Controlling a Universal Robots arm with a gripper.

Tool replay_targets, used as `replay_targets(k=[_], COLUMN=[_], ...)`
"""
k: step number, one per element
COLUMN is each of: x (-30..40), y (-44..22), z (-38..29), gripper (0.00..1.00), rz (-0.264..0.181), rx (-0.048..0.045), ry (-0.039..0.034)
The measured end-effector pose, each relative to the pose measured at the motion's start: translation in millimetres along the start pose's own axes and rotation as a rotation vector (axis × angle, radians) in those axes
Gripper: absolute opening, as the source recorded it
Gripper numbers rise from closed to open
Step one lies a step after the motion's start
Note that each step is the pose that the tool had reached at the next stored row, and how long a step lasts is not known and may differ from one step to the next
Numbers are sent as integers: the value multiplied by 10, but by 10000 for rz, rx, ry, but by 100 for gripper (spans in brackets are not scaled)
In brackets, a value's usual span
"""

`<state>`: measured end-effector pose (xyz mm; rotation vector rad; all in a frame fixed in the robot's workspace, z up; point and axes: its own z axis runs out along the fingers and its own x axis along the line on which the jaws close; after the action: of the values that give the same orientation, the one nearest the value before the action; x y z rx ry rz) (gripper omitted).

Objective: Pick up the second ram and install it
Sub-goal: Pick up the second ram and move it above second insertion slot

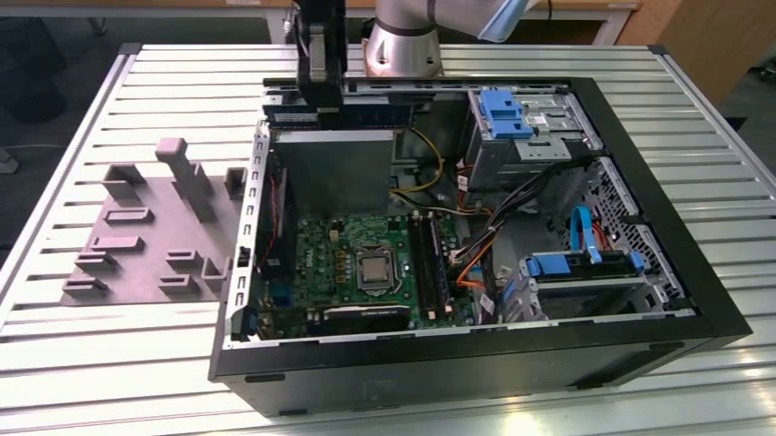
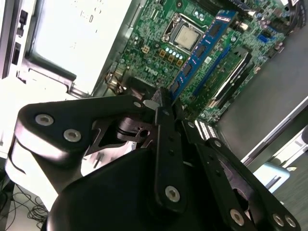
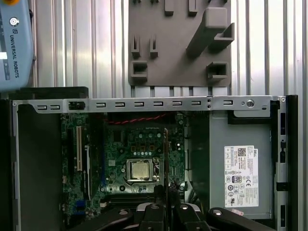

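- The gripper (image 1: 322, 98) is clamped shut on the second ram (image 1: 376, 114) — it pinches the stick nearer its middle, and it sticks out sideways toward both the exterior view's left and right.
- The stick is up in the air. It hangs over the far rim of the open case (image 1: 485, 363), above the grey power supply (image 1: 337, 173), and isn't touching anything inside.
- In the second wrist view the fingers (image 2: 166, 125) are closed flat on the board. You can see its blue face and row of black chips (image 2: 204, 45) reaching out over the green motherboard (image 2: 149, 53).
- In the first wrist view the stick is edge-on, a thin dark line (image 3: 166, 154) just beside the processor (image 3: 139, 169).
- What's in the case:
  - The motherboard lies flat on the bottom, with the processor in the middle.
  - The long black slots (image 1: 424, 254) run beside the processor, toward the exterior view's right.
  - The power supply sits at the far end.
  - There are two drive cages with blue clips, one far (image 1: 515, 127) and one near (image 1: 582, 272).
  - A tangle of cables (image 1: 524, 189) runs between them.
- One slot looks like it already has a stick seated in it (image 2: 228, 77), though I can't tell for sure.
- The grey holder block (image 1: 134, 245) sits on the slatted table (image 1: 122, 363), just outside the case at the exterior view's left.
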<state>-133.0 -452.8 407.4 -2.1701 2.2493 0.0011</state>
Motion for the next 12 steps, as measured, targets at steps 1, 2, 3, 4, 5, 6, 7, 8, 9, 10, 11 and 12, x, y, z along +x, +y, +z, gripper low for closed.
replay_targets(k=[1, 2, 3, 4, 5, 6, 7, 8, 9, 10, 11, 12], x=[-1, -1, -2, -3, -3, -3, -3, -3, -3, -4, -4, -4], y=[-19, -37, -56, -74, -90, -100, -103, -102, -103, -103, -103, -103], z=[0, 1, 1, 1, 1, 1, 1, 1, 1, 1, 1, 1], gripper=[14, 14, 14, 14, 14, 14, 14, 14, 14, 14, 14, 14], rz=[0, 0, 0, -1, 0, -1, -2, 0, 0, 0, 0, 0], rx=[0, 1, 0, 0, 0, 0, 0, 0, 0, 1, 0, 1], ry=[0, -1, 0, 0, 0, 0, 0, 0, 0, -1, 0, 0])
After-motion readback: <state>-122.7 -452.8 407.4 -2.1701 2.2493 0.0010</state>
